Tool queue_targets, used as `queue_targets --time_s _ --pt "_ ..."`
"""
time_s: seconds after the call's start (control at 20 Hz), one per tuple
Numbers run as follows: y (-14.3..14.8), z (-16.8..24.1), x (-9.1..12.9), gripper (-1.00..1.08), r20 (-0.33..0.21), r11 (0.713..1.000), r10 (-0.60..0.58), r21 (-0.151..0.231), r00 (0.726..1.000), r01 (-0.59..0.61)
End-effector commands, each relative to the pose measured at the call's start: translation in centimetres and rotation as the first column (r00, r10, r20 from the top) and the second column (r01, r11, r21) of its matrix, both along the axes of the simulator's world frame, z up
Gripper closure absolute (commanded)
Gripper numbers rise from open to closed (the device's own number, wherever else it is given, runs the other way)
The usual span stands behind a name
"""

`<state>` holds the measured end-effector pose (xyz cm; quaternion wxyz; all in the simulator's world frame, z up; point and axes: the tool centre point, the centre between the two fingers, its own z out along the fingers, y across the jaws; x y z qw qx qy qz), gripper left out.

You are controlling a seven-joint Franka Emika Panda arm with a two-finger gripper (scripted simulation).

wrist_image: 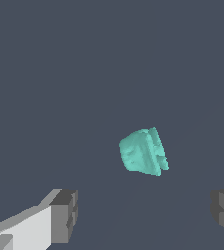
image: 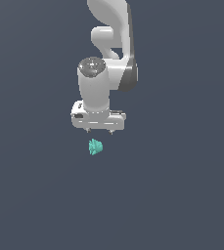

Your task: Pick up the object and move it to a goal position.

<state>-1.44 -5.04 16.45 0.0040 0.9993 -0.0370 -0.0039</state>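
The object [image: 95,146] is a small teal-green, lumpy, faceted piece lying on the dark grey floor. In the exterior view it sits just below my white gripper [image: 99,131], whose two short fingertips point down at it without touching. In the wrist view the object [wrist_image: 144,152] lies ahead of the gap between the fingers, apart from both. The gripper [wrist_image: 145,217] is open, its dark pads [wrist_image: 67,215] spread wide with nothing between them.
The floor [image: 182,195] is a plain dark grey surface with no other objects in view. The white arm [image: 111,44] rises toward the exterior view's top edge behind the gripper.
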Motion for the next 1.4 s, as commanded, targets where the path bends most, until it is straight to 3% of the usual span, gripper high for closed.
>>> queue_targets --time_s 0.0,0.8,1.35 --pt "-0.2 -0.5 0.0 -0.92 0.0 1.0 0.017 0.0 1.0 -0.017" --pt "-2.6 -6.5 0.2 -0.92 0.006 0.969 0.248 0.005 0.969 -0.248" --pt "-3.1 -7.7 0.1 -0.92 0.007 0.957 0.29 0.008 0.957 -0.29"
